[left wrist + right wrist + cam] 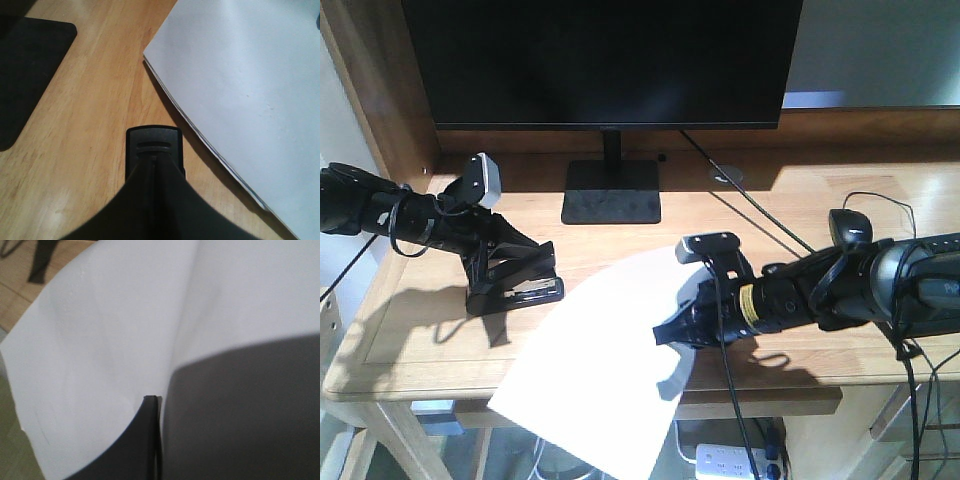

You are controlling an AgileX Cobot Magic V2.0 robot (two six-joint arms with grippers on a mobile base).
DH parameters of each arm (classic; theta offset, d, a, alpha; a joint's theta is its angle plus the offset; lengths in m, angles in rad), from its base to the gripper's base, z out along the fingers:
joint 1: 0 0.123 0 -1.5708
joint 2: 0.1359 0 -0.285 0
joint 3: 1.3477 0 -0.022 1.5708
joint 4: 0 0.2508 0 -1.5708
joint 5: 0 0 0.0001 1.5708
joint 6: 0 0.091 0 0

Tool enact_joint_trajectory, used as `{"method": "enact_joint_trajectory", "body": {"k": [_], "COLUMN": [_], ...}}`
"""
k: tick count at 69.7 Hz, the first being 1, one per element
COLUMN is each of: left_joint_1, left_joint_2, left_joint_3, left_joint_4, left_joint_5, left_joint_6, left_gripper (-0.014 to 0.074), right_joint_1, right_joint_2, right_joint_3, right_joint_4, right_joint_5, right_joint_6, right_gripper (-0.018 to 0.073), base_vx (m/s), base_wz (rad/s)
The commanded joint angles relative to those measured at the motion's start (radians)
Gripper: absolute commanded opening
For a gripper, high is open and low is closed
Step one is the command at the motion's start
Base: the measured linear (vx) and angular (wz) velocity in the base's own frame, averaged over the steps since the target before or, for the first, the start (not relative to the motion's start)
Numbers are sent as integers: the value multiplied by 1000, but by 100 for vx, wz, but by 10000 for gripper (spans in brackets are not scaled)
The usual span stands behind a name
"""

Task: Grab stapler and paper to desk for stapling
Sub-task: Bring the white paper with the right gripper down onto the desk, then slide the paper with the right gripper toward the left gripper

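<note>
The black stapler point(525, 290) rests on the light wooden desk point(410, 340) at the left. My left gripper point(515, 268) is shut on it. In the left wrist view the fingers point(165, 210) lie together, with the stapler's black end point(154, 140) poking out ahead of them. The white paper point(590, 370) lies slanted across the desk's front and hangs over the front edge. My right gripper point(672, 330) is shut on its right edge. In the right wrist view one dark finger point(145, 445) presses on the paper point(125, 315), and the other finger is hidden behind the sheet.
A black monitor point(600, 60) on a square stand base point(612, 205) stands at the back. A cable runs from a grommet point(725, 175) across the right of the desk. A wooden side panel point(380, 90) rises at the left. A power strip point(735, 462) lies on the floor.
</note>
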Motion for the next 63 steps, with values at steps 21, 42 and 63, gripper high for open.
{"method": "enact_joint_trajectory", "body": {"k": [21,42,63], "left_joint_1": [-2,-2,-2], "left_joint_2": [-67,-67,-67], "left_joint_3": [-28,-28,-28], "left_joint_4": [-56,-56,-56], "left_joint_5": [30,30,30], "left_joint_6": [-10,-10,-10], "left_gripper": [-7,-7,-7], "right_joint_1": [0,0,-3], "right_joint_2": [-31,66,91], "right_joint_3": [-131,-182,-192], "right_joint_4": [77,77,-31], "right_joint_5": [-4,-12,19], "right_joint_6": [26,63,115], "right_gripper": [-3,-2,-2], "base_vx": [0,0,0], "base_wz": [0,0,0]}}
